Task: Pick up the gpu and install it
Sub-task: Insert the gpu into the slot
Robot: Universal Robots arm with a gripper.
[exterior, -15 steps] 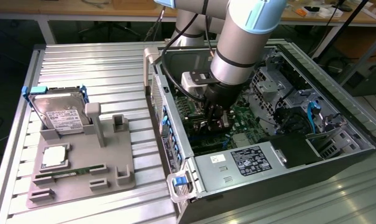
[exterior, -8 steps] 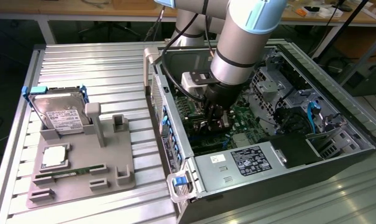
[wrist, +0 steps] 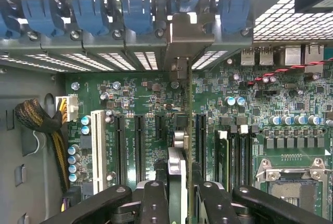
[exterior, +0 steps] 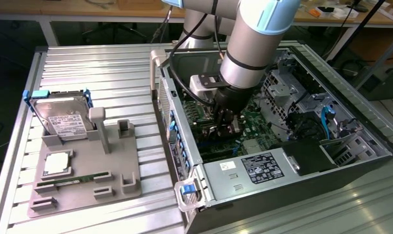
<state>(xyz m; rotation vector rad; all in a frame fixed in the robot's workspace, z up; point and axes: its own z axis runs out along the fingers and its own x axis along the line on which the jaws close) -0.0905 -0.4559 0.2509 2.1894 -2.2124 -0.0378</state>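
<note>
Green-edged and held on edge, the gpu (wrist: 179, 182) stood upright over the motherboard (wrist: 156, 104) inside the open computer case (exterior: 326, 170) — clamped between the fingers of the gripper (wrist: 179, 198), its silver bracket (wrist: 187, 37) at the rear slot wall. Outside the case, toward nine o'clock in the exterior view, a grey fixture tray (exterior: 86, 190) held a hard drive (exterior: 63, 119) in a blue frame and a memory stick (exterior: 76, 179).

Drive cage (exterior: 284, 87) and rear wall (exterior: 173, 131) hem the case; open top (exterior: 248, 48) gives access.
</note>
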